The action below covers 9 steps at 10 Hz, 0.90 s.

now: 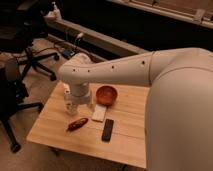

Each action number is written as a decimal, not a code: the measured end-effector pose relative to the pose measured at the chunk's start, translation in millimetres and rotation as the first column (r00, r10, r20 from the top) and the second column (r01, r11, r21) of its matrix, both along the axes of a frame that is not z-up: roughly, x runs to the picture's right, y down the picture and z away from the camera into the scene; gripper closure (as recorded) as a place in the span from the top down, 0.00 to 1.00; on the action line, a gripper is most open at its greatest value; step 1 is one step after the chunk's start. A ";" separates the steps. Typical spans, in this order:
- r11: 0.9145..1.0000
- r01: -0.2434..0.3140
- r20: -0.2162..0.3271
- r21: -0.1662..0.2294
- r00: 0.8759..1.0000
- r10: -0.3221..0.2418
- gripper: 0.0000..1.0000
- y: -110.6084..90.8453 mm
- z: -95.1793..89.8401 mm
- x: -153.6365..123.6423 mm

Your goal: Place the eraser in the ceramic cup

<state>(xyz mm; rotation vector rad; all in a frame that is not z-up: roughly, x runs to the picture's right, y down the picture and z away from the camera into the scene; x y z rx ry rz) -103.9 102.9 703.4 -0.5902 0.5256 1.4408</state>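
The eraser [107,129], a flat black block, lies on the wooden table [55,125] in front of the red bowl. The ceramic cup [71,105], tall and white, stands at the table's left part, partly hidden by my wrist. My gripper [80,104] points down from the white arm, well above the table and left of the bowl. Its fingers stand apart with nothing between them. The eraser lies a short way to the gripper's right and nearer the front edge.
A red bowl [106,94] stands mid-table. A white flat pad [99,112] lies in front of it and a small red pepper-like item [77,124] further left. Black office chairs [20,70] stand left of the table. My big white arm [175,100] covers the right side.
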 end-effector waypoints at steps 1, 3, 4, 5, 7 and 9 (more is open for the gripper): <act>1.000 0.000 0.000 0.000 1.000 0.000 0.65 0.0 0.0 0.0; 1.000 0.000 0.000 0.000 1.000 0.000 0.65 0.0 0.0 0.0; 1.000 0.000 0.000 0.000 1.000 0.000 0.65 0.0 0.0 0.0; 1.000 0.000 0.000 0.000 1.000 0.000 0.65 0.0 0.0 0.0; 1.000 0.001 0.000 0.000 1.000 -0.001 0.65 0.0 0.0 0.0; 1.000 0.008 -0.018 0.022 1.000 -0.008 0.65 -2.5 0.9 4.2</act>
